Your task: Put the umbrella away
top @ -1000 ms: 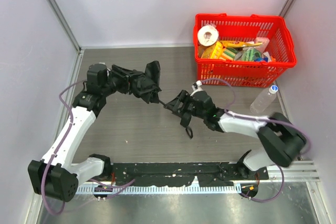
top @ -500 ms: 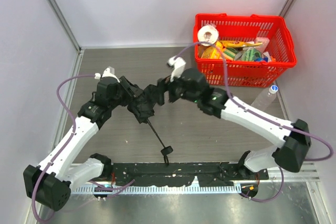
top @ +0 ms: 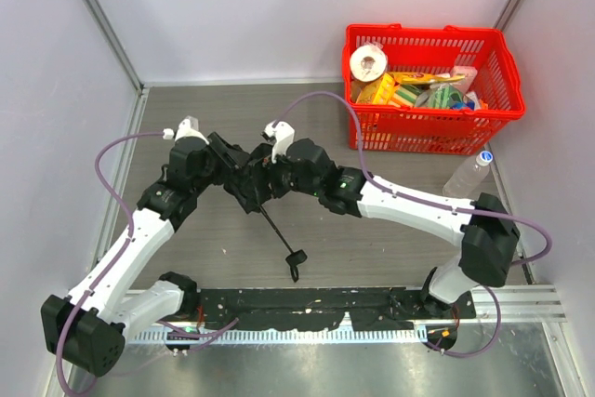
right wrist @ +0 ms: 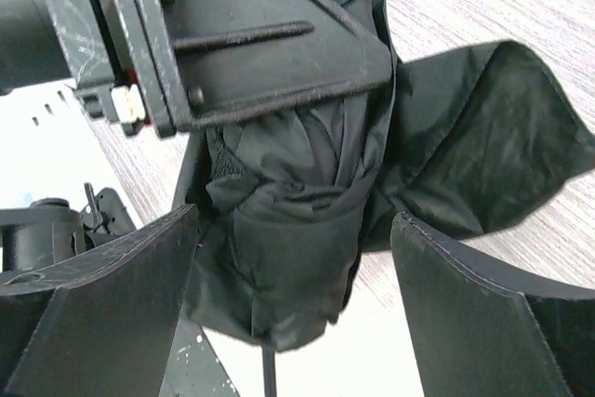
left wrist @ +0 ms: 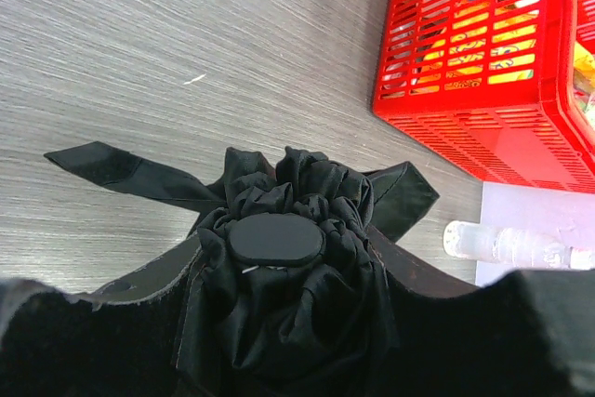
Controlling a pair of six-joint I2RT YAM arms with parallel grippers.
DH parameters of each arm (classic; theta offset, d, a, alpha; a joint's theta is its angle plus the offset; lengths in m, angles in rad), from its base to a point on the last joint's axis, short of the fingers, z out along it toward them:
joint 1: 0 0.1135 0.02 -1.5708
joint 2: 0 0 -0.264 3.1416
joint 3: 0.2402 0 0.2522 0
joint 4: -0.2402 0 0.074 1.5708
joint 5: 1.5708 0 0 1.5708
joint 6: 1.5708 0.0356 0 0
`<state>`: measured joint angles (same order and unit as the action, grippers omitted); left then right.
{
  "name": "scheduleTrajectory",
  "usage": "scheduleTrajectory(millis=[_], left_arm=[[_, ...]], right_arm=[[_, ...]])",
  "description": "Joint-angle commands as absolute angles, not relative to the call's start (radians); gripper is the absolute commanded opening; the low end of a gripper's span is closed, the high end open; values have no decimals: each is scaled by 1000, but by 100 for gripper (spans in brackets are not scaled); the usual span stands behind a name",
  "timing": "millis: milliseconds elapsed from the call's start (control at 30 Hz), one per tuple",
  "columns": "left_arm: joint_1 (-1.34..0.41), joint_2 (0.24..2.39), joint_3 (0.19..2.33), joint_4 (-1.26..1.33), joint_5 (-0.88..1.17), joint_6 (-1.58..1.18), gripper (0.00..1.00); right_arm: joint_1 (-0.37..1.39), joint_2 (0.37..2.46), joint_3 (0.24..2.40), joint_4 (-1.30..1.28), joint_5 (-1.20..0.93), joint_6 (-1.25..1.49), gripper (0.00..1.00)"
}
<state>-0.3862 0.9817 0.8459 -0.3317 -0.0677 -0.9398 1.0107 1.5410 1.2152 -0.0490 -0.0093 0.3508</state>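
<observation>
The umbrella point(top: 253, 185) is a bunched black fabric bundle at mid table. Its thin shaft point(top: 277, 233) slants toward the near edge and ends in a small handle point(top: 297, 258) with a wrist loop. My left gripper point(top: 238, 177) is shut on the bundle near its top; in the left wrist view the fabric and round cap point(left wrist: 276, 241) fill the space between my fingers point(left wrist: 93, 323). My right gripper point(top: 271, 177) is open and straddles the bundle's lower end point(right wrist: 279, 258). The left finger point(right wrist: 102, 295) is against the fabric and the right finger point(right wrist: 483, 304) stands apart.
A red basket point(top: 432, 132) holding a paper roll and several packets stands at the back right. A clear plastic bottle point(top: 468, 177) lies just in front of it. Grey walls close the left, back and right sides.
My right gripper left the handle end, moved left to the fabric bundle and opened wider. The left arm turned the umbrella, so the shaft now points toward the near edge.
</observation>
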Motion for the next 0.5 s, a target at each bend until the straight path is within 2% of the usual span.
scheduleTrajectory(millis=[0,467], left_arm=[[-387,960,854,-227,-54,-980,0],[-387,969,856,-201,51,-1091,0]], right_arm=[[1011,1591,1261,55,-30,364,88],[1006,1681,1273,163,-54,345,84]])
